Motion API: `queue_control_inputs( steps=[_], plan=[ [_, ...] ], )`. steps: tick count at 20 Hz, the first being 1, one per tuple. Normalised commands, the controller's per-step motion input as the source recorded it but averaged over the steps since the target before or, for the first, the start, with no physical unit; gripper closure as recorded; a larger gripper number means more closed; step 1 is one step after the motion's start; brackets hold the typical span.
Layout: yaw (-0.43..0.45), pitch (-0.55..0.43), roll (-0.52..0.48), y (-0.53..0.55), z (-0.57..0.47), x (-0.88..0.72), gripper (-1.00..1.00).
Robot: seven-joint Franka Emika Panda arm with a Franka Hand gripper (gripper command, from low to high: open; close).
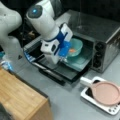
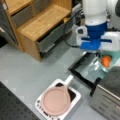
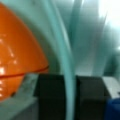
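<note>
Grey countertop is carrying a toaster oven (image 1: 100, 42), door down; the gripper (image 1: 62, 56) is pinching the near rim of a teal bowl (image 1: 76, 46) inside it, orange ball (image 2: 106, 61) lying just beyond the fingers.

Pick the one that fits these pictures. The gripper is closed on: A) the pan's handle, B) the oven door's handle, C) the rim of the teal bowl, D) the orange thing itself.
C: in the wrist view the gripper has its fingers on either side of the thin rim of the teal bowl, with the orange thing lying inside the bowl.
</note>
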Motion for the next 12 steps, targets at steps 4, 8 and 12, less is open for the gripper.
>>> queue_control_inputs(
  steps=[4,8,12],
  plan=[
    [0.025,0.058,-0.171,-0.12,0.19,0.14,1.00],
    [0.049,0.082,-0.168,-0.13,0.22,0.20,1.00],
    [0.057,0.096,-0.138,-0.11,0.21,0.25,1.00]
  ],
)
